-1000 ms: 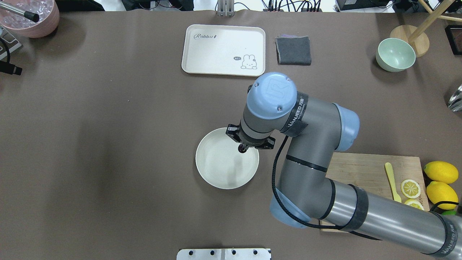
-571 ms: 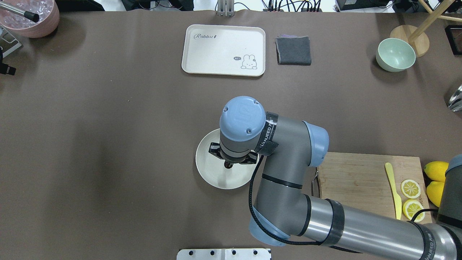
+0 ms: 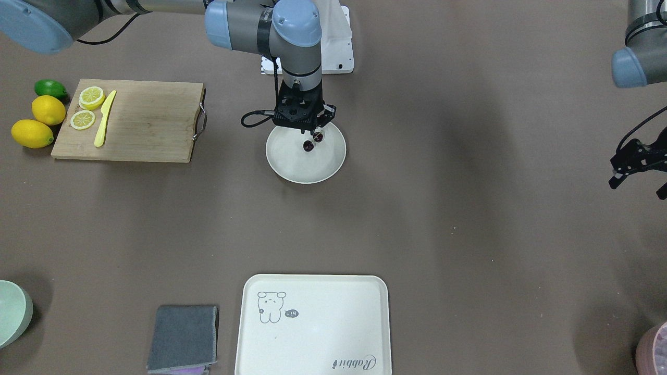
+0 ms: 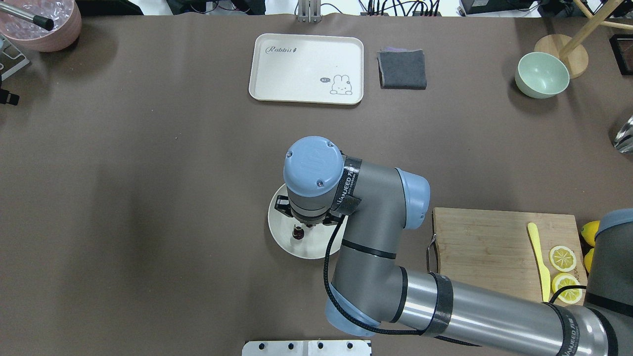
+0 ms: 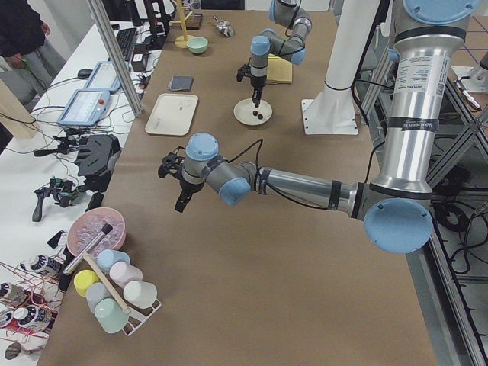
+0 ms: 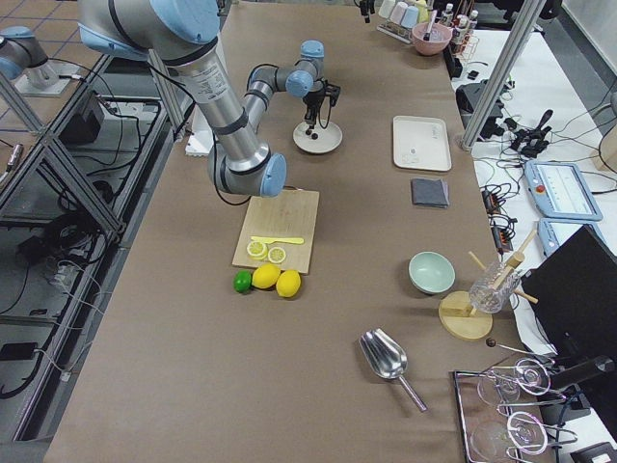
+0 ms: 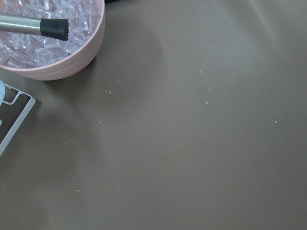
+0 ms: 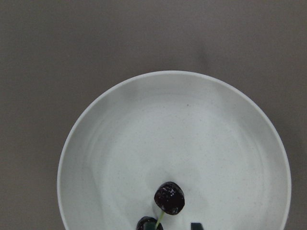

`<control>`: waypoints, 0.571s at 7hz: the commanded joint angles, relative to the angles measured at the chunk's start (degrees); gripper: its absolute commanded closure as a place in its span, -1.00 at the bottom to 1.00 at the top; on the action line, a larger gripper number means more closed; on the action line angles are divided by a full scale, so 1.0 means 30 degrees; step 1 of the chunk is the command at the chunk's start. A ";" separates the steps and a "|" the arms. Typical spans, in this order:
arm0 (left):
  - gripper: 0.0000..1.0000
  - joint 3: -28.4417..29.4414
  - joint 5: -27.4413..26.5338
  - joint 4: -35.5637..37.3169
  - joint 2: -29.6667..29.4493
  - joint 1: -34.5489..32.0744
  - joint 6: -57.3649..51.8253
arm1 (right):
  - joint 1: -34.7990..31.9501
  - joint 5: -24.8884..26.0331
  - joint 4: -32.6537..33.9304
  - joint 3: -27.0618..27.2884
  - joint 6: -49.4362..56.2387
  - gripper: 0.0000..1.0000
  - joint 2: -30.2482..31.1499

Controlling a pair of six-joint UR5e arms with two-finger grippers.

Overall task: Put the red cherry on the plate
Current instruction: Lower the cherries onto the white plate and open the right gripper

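Just changed: the right gripper [image 4: 301, 226] has slid from the plate's upper-right rim, as seen from overhead, to above its middle, and the arm's elbow has swung left with it.
Cherries now: the cherries [image 3: 308, 147] are just beside the fingertips, inside the rim of the plate [image 3: 292, 166]. In the right wrist view they show low in the frame, against the white floor of the dish.
Right gripper: slightly open and opening, having let go of the cherries. I cannot tell whether the fruit already touches the dish.
Meaning for the task: the carry looks done. What seems left is to finish opening and lift away.
Left gripper: the left gripper [image 3: 639, 186] sits at the right edge of the front view, spread wide and empty, well apart from the plate.
Around: a tray [image 4: 296, 69] and a grey cloth [image 4: 403, 69] are at top centre of the overhead view, with a green bowl [image 4: 541, 74] at upper right. A cutting board [image 4: 484, 237] with lemon slices [image 4: 563, 257] and a yellow knife [image 4: 536, 247] is at lower right. An ice bowl [image 7: 48, 48] shows in the left wrist view.
In the way: nothing but the cherries shows inside the plate's rim. The board is near the plate but not touching.
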State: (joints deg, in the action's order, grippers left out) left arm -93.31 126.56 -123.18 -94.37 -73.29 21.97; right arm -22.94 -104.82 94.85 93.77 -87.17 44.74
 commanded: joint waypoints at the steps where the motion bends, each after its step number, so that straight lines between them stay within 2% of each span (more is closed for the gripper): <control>1: -0.96 -0.0040 0.0000 0.0072 0.0081 -0.0003 -0.0029 | -0.1250 -0.0359 0.0372 0.0904 0.0054 -1.00 0.0377; 2: -0.96 -0.0011 0.0000 0.0421 0.0023 -0.0236 -0.0029 | -0.2653 -0.1437 0.1738 0.2797 0.1766 -1.00 0.1772; 3: -0.96 -0.0069 0.0174 0.1556 -0.0006 -0.0905 -0.0406 | -0.4117 -0.2028 0.2593 0.5165 0.4770 -1.00 0.4222; 4: -0.96 -0.0041 0.0872 0.3191 -0.0007 -0.1869 -0.3803 | -0.6191 -0.3078 0.2544 0.6465 0.7701 -1.00 0.6654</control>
State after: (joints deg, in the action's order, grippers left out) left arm -93.44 127.41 -118.58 -94.34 -75.97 18.68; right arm -34.59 -110.58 101.22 107.00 -74.51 56.05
